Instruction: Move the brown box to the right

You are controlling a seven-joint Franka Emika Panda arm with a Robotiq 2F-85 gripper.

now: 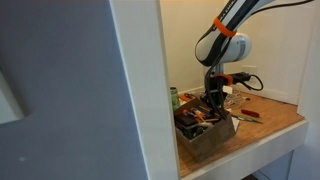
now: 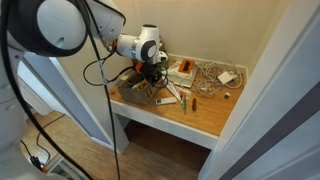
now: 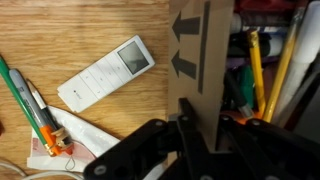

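The brown box (image 1: 205, 130) is an open cardboard carton stuffed with pens and tools. It stands on the wooden desk (image 1: 272, 122) near its edge, and it also shows in an exterior view (image 2: 136, 86). In the wrist view its side wall (image 3: 200, 50) has black arrows printed on it. My gripper (image 3: 198, 128) comes down from above with one finger on each side of this wall and is shut on it. The gripper shows at the box's top in both exterior views (image 1: 214, 102) (image 2: 150, 78).
A white remote (image 3: 105, 72) and some pens (image 3: 25, 100) lie on the desk beside the box. A red-handled tool (image 1: 247, 114) and coiled cables (image 2: 208, 76) lie further along the desk. A white door frame (image 1: 140, 90) stands close by the box. The desk sits in a walled alcove.
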